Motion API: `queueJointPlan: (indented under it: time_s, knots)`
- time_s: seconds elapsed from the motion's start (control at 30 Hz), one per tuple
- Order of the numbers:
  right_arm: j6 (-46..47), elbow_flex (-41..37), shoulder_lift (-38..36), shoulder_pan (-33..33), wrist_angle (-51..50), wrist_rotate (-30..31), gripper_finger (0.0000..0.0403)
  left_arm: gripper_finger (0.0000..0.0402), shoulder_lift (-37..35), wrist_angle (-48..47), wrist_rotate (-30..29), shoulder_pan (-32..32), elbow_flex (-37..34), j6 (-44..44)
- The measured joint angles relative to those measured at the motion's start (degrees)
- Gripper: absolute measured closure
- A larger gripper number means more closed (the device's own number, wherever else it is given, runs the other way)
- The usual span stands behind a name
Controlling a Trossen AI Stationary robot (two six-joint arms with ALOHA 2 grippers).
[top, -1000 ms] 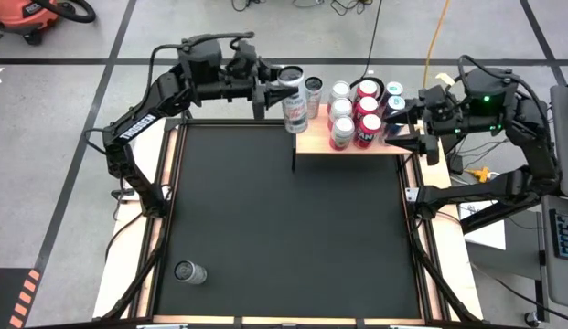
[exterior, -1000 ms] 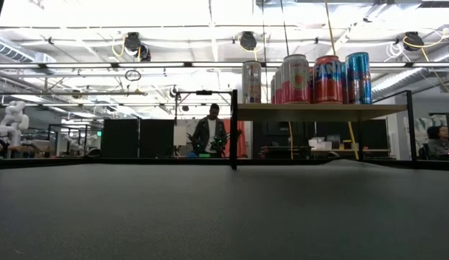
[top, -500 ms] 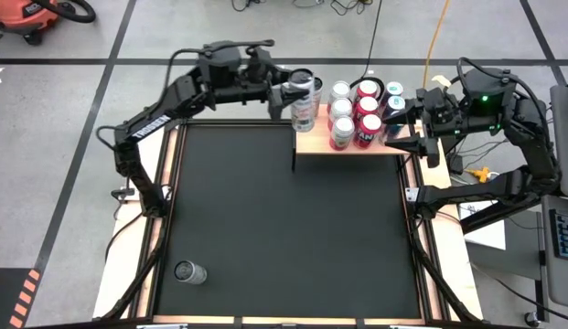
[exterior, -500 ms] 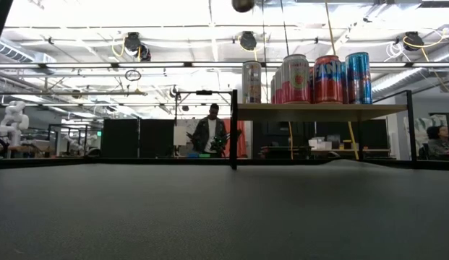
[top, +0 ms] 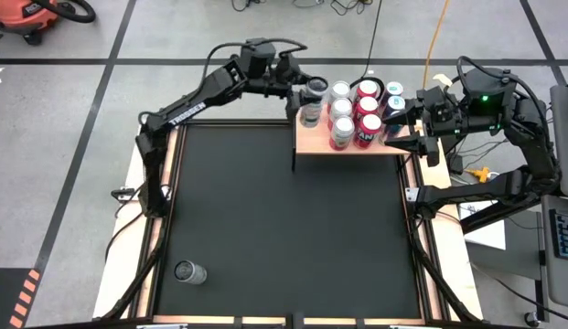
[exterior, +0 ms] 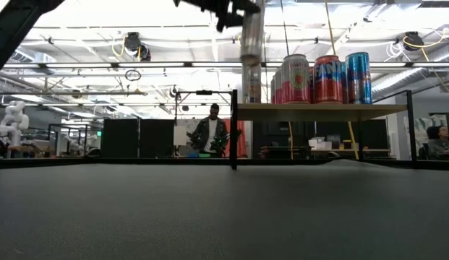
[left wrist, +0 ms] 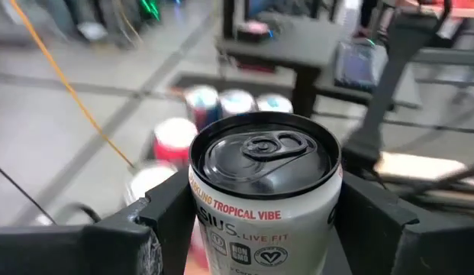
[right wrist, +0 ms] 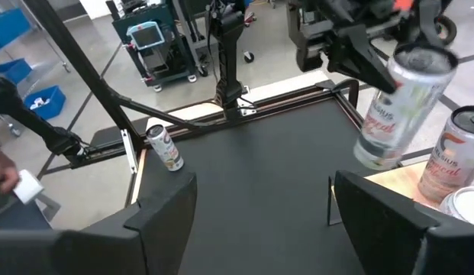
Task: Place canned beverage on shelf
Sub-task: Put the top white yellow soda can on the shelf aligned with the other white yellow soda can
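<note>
High view: left gripper (top: 306, 91) clamps white can (top: 311, 102) over shelf (top: 311, 143) left edge, beside the can rows. Right gripper (top: 407, 119) waits at shelf's right end.
Low view: can (exterior: 251, 40) hangs above shelf board.
Right wrist: fingers (right wrist: 164, 210) spread, nothing held; spare can (right wrist: 165, 147) on mat.
</note>
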Motion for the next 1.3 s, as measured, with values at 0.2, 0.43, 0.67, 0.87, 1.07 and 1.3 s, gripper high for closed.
queueJointPlan:
  time_s: [0.2,0.43,0.67,0.87,1.07,1.3]
  knots:
    - [2.76,0.00,0.00,0.00,-0.22,0.00,0.0117,0.0150,0.29,-7.14,11.11,3.15,-1.40,-0.49]
    - [2.77,-0.02,0.00,0.00,-0.83,0.00,0.0117,0.0150,0.25,-18.12,11.51,-0.17,-1.49,0.54]
    - [1.41,-0.02,0.00,0.00,-0.83,0.13,0.0117,0.0150,-1.45,-24.40,11.44,-6.59,-1.53,-2.47]
    - [1.28,-0.02,0.04,0.00,-0.83,0.14,0.0117,0.0150,-7.23,-35.76,8.23,-10.45,-1.53,-3.60]
    - [-0.10,-0.02,0.15,0.00,-0.83,0.19,0.0117,0.0150,-16.57,-46.70,1.18,-11.03,-1.51,-6.31]
    - [-1.15,-0.02,1.31,0.00,-0.79,0.16,0.0117,0.0150,-28.88,-43.64,-13.48,-14.13,-3.29,-12.12]
